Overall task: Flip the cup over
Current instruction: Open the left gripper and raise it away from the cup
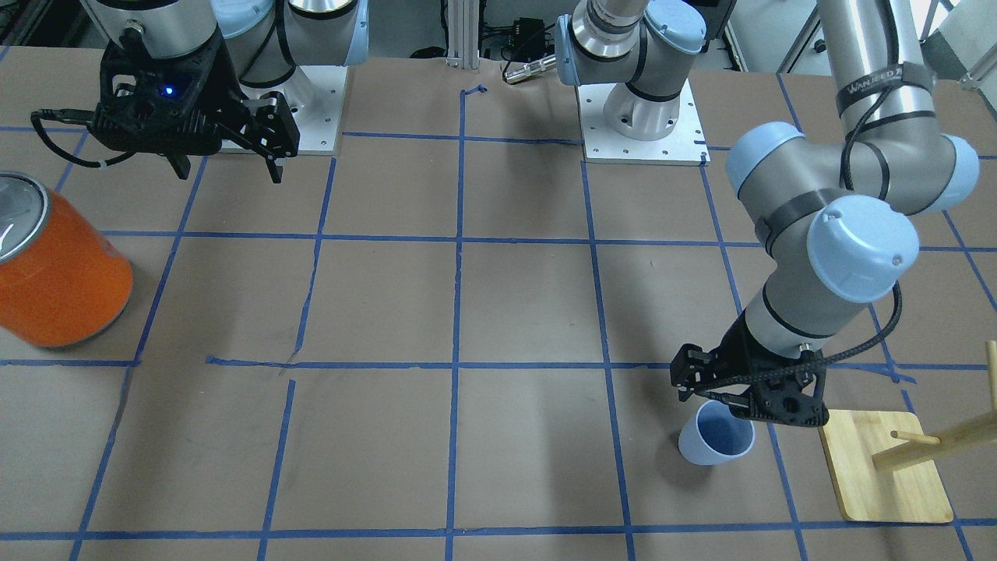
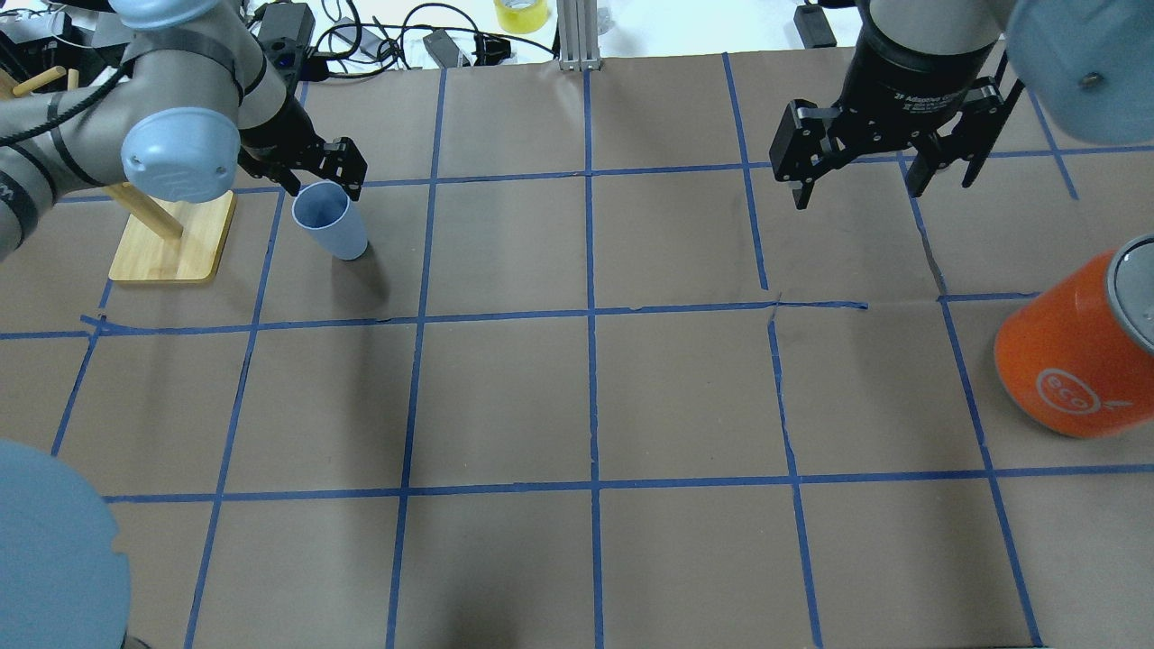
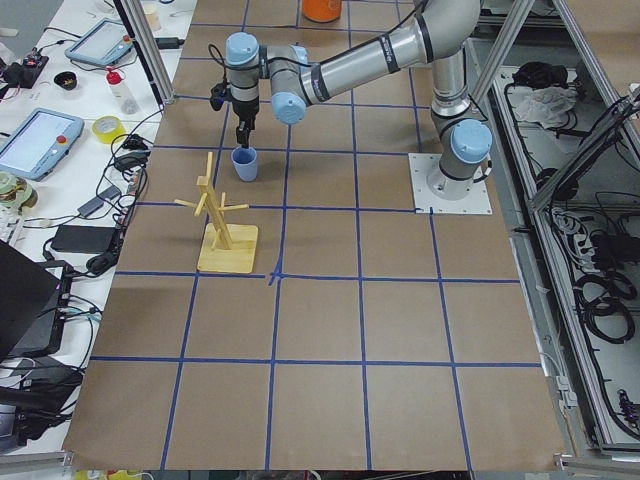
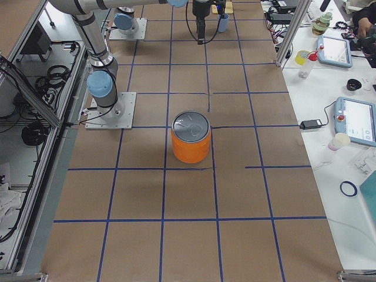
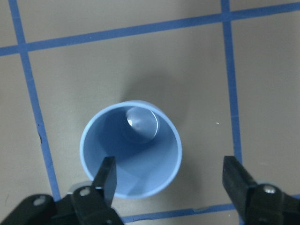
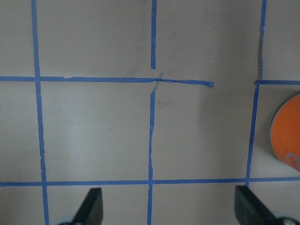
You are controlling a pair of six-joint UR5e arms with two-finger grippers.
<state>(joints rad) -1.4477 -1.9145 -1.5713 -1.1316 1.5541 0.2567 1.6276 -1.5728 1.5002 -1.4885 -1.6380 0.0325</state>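
Observation:
The pale blue cup [image 1: 716, 442] stands upright, mouth up, on the brown table paper; it also shows in the overhead view [image 2: 331, 223] and the left wrist view [image 5: 131, 150]. My left gripper [image 1: 736, 397] is open and empty, hovering just above the cup's rim [image 2: 323, 180]. In the left wrist view [image 5: 171, 176], one finger [image 5: 108, 176] is over the cup's opening and the other [image 5: 236, 176] is outside it. My right gripper [image 1: 228, 170] is open and empty, held high on the far side of the table [image 2: 865, 189].
A large orange can [image 1: 58, 265] with a silver top [image 2: 1077, 351] stands near my right gripper. A wooden peg rack on a bamboo base [image 1: 888, 463] stands close beside the cup [image 2: 171, 234]. Blue tape lines grid the table.

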